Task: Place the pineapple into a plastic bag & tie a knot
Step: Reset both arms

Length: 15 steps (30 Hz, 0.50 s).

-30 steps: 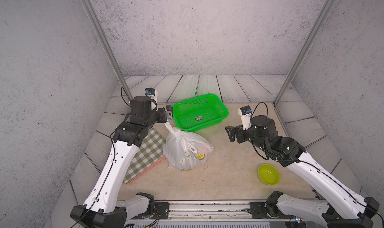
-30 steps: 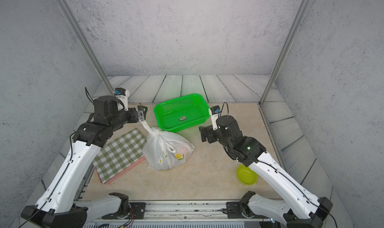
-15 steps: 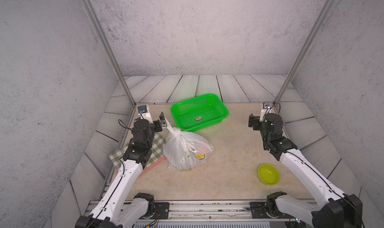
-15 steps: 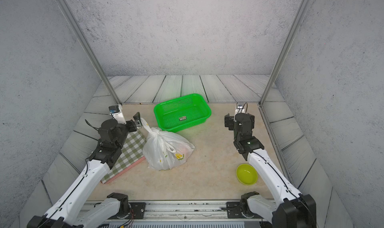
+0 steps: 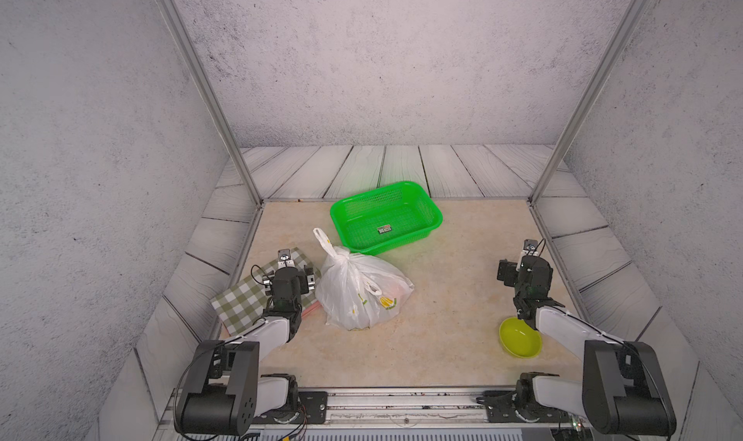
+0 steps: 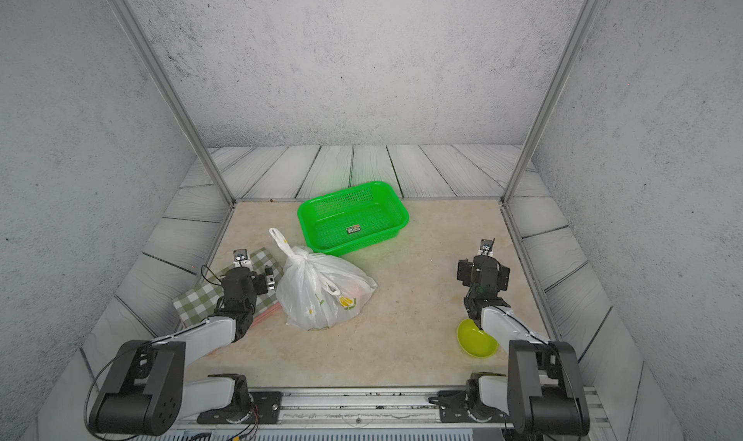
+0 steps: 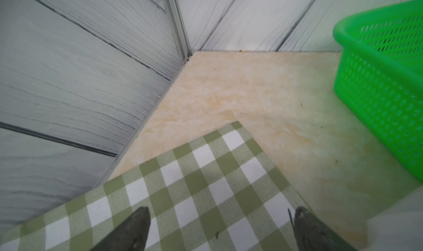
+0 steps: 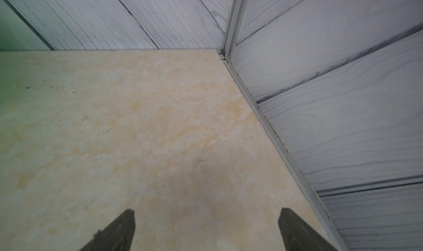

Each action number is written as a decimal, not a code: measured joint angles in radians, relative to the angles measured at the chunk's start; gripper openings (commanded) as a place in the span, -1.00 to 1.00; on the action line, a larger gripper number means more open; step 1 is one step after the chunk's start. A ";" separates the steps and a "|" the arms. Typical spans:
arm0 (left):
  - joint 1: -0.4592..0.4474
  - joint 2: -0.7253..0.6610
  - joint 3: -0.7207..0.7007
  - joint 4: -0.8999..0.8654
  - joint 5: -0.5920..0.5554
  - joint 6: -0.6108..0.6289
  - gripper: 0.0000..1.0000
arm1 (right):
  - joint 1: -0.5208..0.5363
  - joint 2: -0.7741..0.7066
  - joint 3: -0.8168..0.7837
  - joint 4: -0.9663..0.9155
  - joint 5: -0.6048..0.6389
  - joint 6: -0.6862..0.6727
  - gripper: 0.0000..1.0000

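Note:
The plastic bag (image 5: 354,298) (image 6: 317,298) lies bulging on the table in both top views, white with lemon and daisy prints. The knot (image 5: 338,254) (image 6: 304,255) bunches its handles, and one loop end sticks up beside it. The pineapple is hidden; only a faint orange tint shows through the plastic. My left gripper (image 5: 288,272) (image 6: 252,275) (image 7: 220,215) is open over the checked cloth, just left of the bag and apart from it. My right gripper (image 5: 522,272) (image 6: 482,272) (image 8: 207,213) is open over bare table near the right wall. Neither holds anything.
A green mesh basket (image 5: 433,214) (image 6: 402,218) (image 7: 377,89) stands behind the bag. A green-and-white checked cloth (image 5: 237,302) (image 7: 206,181) lies at the left wall. A yellow-green bowl (image 5: 518,340) (image 6: 476,340) sits under my right forearm. Sloped plank walls ring the table.
Both arms have drawn back from the middle and dropped low, the left over the cloth, the right toward the right wall. The bag has stayed in place.

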<state>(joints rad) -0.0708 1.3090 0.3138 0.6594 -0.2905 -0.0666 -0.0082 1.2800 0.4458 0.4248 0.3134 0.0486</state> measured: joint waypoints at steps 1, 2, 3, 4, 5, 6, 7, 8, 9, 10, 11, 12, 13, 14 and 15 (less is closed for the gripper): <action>0.001 0.030 -0.010 0.047 0.006 0.006 0.99 | 0.000 0.020 -0.005 0.027 -0.012 0.000 0.98; 0.002 0.063 -0.018 0.095 0.010 0.012 0.99 | 0.000 0.038 -0.013 0.060 -0.022 0.000 0.98; 0.002 0.093 -0.022 0.137 0.016 0.016 0.99 | 0.000 0.049 -0.022 0.084 -0.029 0.000 0.98; 0.002 0.130 -0.026 0.187 0.021 0.021 0.99 | 0.000 0.054 -0.030 0.101 -0.040 0.005 0.98; 0.002 0.174 -0.028 0.242 0.024 0.026 0.99 | 0.000 0.055 -0.037 0.108 -0.056 0.018 0.98; 0.002 0.209 -0.028 0.282 0.028 0.031 0.99 | 0.001 0.055 -0.038 0.113 -0.073 0.028 0.97; 0.002 0.239 -0.027 0.311 0.029 0.036 0.99 | 0.003 0.055 -0.038 0.122 -0.096 0.032 0.98; 0.002 0.252 -0.021 0.307 0.029 0.038 0.99 | 0.008 0.056 -0.037 0.135 -0.113 0.031 0.97; 0.002 0.252 -0.009 0.283 0.027 0.037 0.99 | 0.014 0.060 -0.036 0.148 -0.123 0.028 0.97; 0.002 0.246 0.012 0.249 0.026 0.037 0.99 | 0.020 0.068 -0.035 0.166 -0.130 0.025 0.98; 0.003 0.243 0.041 0.227 0.026 0.037 0.99 | 0.026 0.082 -0.034 0.190 -0.139 0.022 0.98; 0.005 0.244 0.060 0.224 0.029 0.037 0.99 | 0.030 0.100 -0.035 0.214 -0.139 0.021 0.98; 0.008 0.244 0.080 0.225 0.033 0.037 0.99 | 0.035 0.125 -0.038 0.248 -0.143 0.021 0.98; 0.012 0.244 0.092 0.226 0.036 0.036 0.99 | 0.039 0.156 -0.048 0.298 -0.146 0.018 0.98; 0.016 0.243 0.099 0.222 0.040 0.036 0.99 | 0.042 0.186 -0.059 0.343 -0.146 0.013 0.98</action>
<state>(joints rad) -0.0551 1.5524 0.4129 0.8810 -0.2501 -0.0307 0.0341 1.4662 0.3866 0.7681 0.1669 0.0616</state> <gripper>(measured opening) 0.994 0.988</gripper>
